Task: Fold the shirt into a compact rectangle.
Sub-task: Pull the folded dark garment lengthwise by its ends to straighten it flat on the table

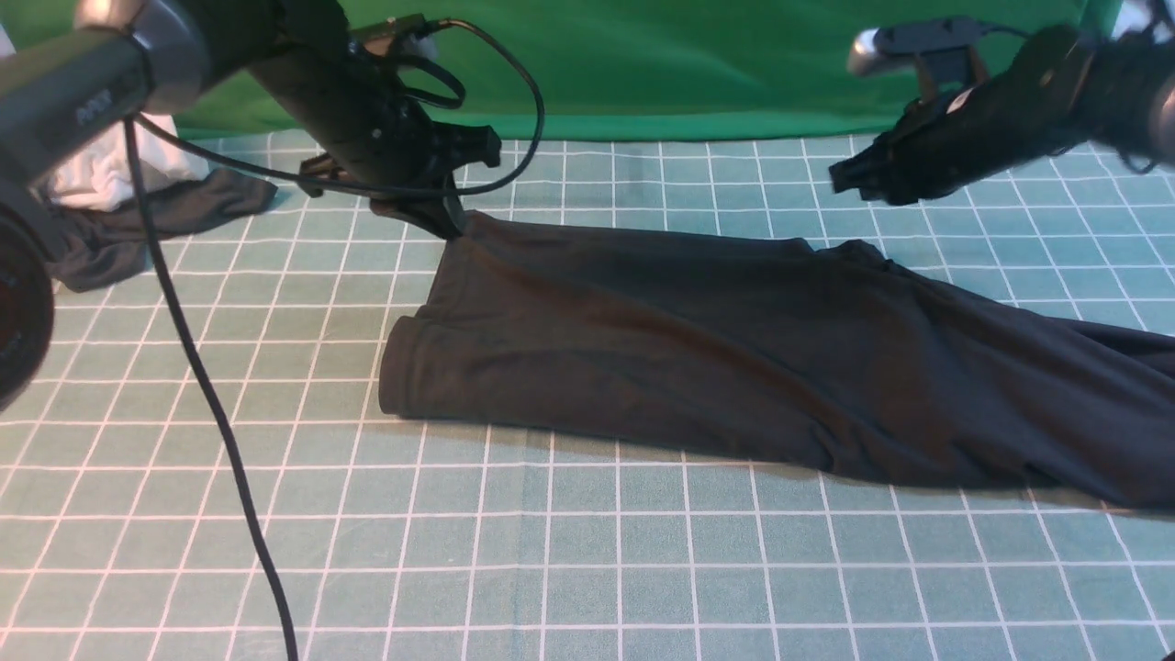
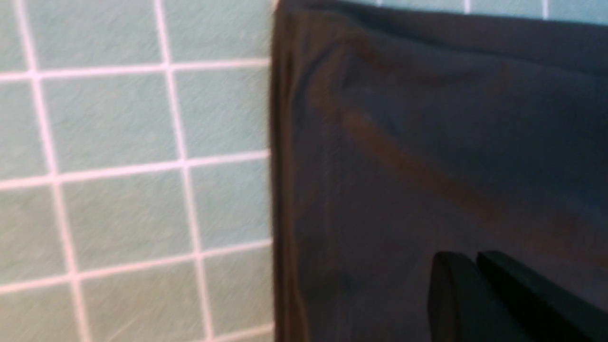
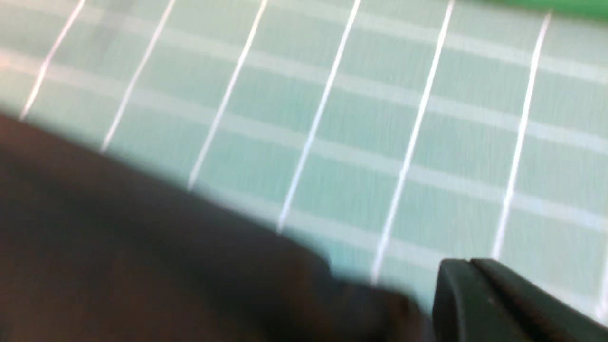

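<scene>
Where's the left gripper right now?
In the front view, the left gripper sits left of centre near the far edge of the green checked mat, shut and empty above the far left corner of the black knit shirt, with a smaller dark garment further left.

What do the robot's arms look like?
The left arm is a grey tube with faint lettering, then turns black further along. A long black cable loops off it. The right arm is black and chunky, with a shiny silver knob. The left tool and right tool are black and flat.
</scene>
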